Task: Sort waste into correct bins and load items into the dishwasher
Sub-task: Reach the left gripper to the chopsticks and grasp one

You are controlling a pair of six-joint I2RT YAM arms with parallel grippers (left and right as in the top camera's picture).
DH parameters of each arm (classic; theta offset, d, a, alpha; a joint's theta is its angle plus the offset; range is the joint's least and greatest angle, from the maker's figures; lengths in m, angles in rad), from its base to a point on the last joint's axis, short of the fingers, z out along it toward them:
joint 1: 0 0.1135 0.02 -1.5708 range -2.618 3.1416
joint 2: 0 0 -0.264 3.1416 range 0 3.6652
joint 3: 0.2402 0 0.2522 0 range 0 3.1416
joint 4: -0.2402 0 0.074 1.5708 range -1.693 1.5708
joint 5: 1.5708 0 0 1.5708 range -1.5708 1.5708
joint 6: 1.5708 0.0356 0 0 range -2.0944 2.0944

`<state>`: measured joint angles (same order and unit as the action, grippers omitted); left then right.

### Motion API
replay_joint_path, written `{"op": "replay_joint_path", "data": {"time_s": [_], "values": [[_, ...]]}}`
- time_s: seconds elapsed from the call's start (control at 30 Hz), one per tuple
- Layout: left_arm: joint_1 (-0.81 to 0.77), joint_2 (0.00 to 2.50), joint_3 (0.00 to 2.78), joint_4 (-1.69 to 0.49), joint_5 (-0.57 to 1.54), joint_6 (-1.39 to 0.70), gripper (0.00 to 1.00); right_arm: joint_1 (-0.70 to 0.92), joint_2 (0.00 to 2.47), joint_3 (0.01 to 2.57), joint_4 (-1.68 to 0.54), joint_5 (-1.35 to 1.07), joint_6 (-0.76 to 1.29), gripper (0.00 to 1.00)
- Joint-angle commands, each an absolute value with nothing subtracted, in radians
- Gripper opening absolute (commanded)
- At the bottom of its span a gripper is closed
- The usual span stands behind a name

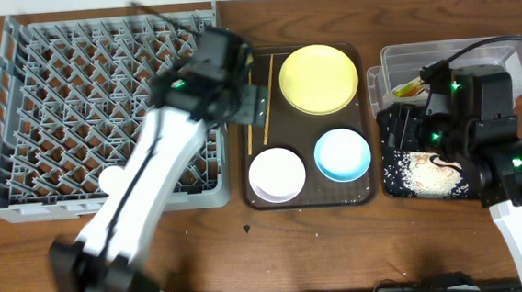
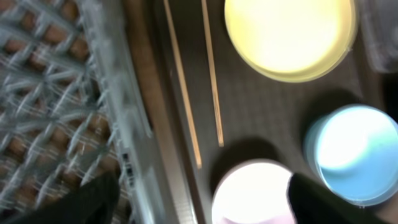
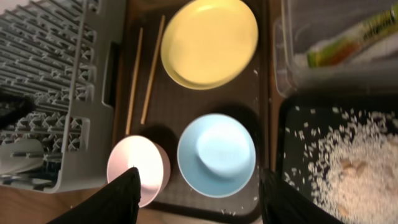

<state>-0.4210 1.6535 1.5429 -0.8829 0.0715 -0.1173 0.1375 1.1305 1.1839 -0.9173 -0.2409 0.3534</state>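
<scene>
On the brown tray [image 1: 306,129] lie a yellow plate [image 1: 319,77], a white bowl [image 1: 277,174], a light-blue bowl [image 1: 343,153] and two chopsticks [image 1: 270,76]. The grey dish rack [image 1: 56,114] stands left of it. My left gripper [image 1: 254,104] hovers over the tray's left edge, open and empty; in its wrist view [image 2: 199,199] it is above the white bowl [image 2: 252,193] and chopsticks [image 2: 211,74]. My right gripper [image 1: 397,135] is open and empty [image 3: 199,196], beside the black tray [image 1: 393,185] of rice [image 1: 424,173]. The wrapper [image 1: 407,88] lies in the clear tub [image 1: 402,55]. I see no crumpled paper.
The right wrist view shows the plate [image 3: 209,40], blue bowl [image 3: 216,154], white bowl [image 3: 140,165], chopsticks [image 3: 149,68], rack [image 3: 56,62], wrapper [image 3: 348,40] and rice [image 3: 354,168]. A few rice grains lie on the brown tray [image 3: 168,106]. Bare wooden table runs along the front.
</scene>
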Motion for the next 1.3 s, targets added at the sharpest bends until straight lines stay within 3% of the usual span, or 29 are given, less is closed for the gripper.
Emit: {"op": "replay_joint_path", "data": {"time_s": [0.0, 0.33, 0.6, 0.93, 1.07, 1.27], "values": [[-0.448, 1.790, 1.555, -0.786, 0.007, -0.120, 0.80, 0.119, 1.132, 1.188, -0.945, -0.294, 0.366, 0.56], [-0.461, 2.030, 1.555, -0.543, 0.007, -0.121, 0.60, 0.119, 1.132, 1.188, -0.960, -0.293, 0.366, 0.48], [-0.463, 2.166, 1.554, -0.476, 0.044, -0.147, 0.53, 0.119, 1.132, 1.188, -0.963, -0.293, 0.366, 0.48], [-0.468, 2.203, 1.554, -0.485, 0.068, -0.216, 0.24, 0.119, 1.132, 1.188, -0.965, -0.293, 0.366, 0.47], [-0.468, 2.203, 1.554, -0.508, 0.071, -0.216, 0.08, 0.119, 1.132, 1.188, -0.965, -0.294, 0.367, 0.46], [-0.466, 2.171, 1.557, -0.527, 0.071, -0.216, 0.08, 0.119, 1.132, 1.188, -0.976, -0.297, 0.366, 0.45]]}}
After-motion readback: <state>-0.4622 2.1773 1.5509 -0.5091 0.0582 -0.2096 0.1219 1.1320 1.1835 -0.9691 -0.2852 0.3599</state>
